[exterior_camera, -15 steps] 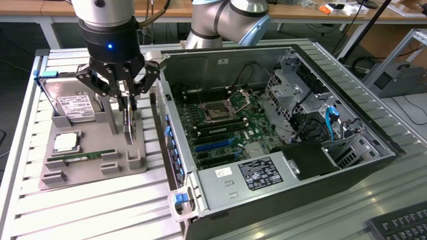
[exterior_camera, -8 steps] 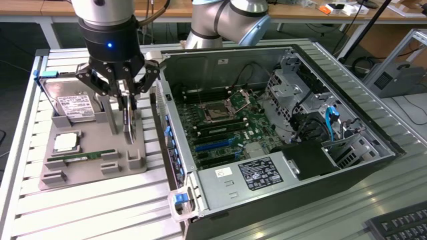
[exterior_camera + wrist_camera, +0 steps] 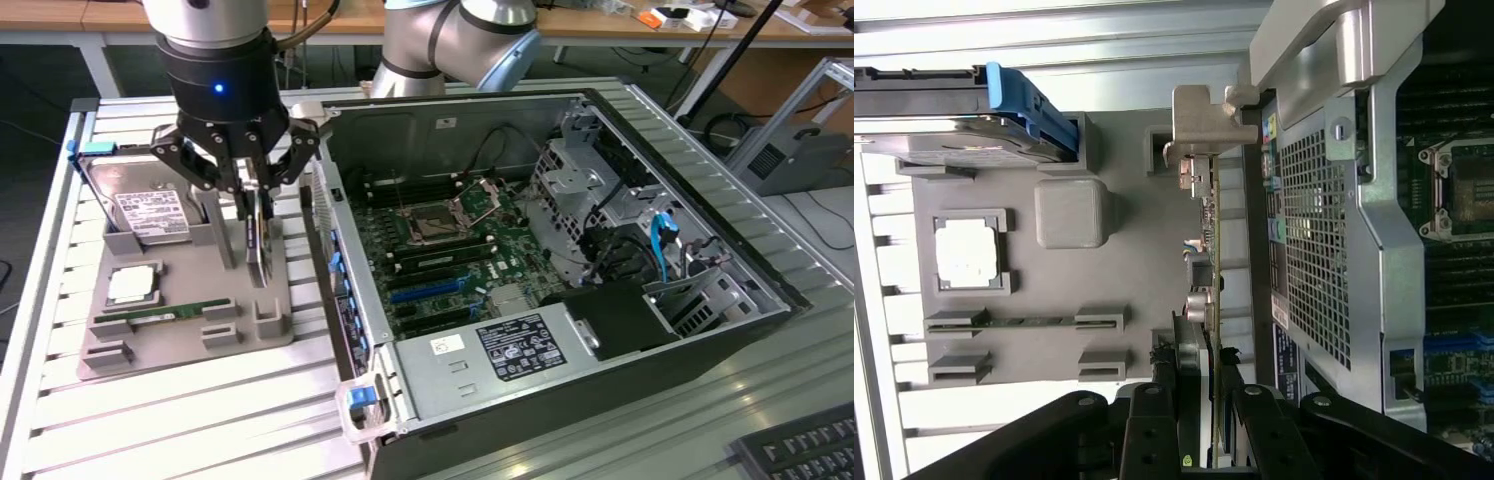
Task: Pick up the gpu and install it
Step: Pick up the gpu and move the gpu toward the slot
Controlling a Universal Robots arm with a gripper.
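Sitting at 9 o'clock in the exterior view: a grey tray (image 3: pixel 200 300) on a slatted table (image 3: pixel 187 410). It has a hard drive (image 3: pixel 147 212) at its 12 o'clock end, a cpu (image 3: pixel 134 285) in the middle, and a memory stick (image 3: pixel 167 314) down toward 6 o'clock.
Gripper: the gripper (image 3: pixel 247 185) hangs over the tray's 3 o'clock edge, at roughly 10 o'clock in the exterior view. Its fingers (image 3: pixel 1152 430) are pinched on the gpu from both sides, so it's a narrow grip on a thin card.
Gpu: the gpu (image 3: pixel 258 250) is held on edge in the gripper, standing straight up and down. It's between the tray and the case wall. The wrist view shows it edge-on (image 3: pixel 1210 250) with its silver bracket (image 3: pixel 1204 125) at the far end. Can't tell if the lower edge touches the tray.
Case: an open pc case (image 3: pixel 721 300) sits just past the gpu at its 3 o'clock. The motherboard (image 3: pixel 441 250) is exposed, and the power supply (image 3: pixel 501 350) is at 6 o'clock.
Corner: a keyboard (image 3: pixel 801 450) at 5 o'clock.
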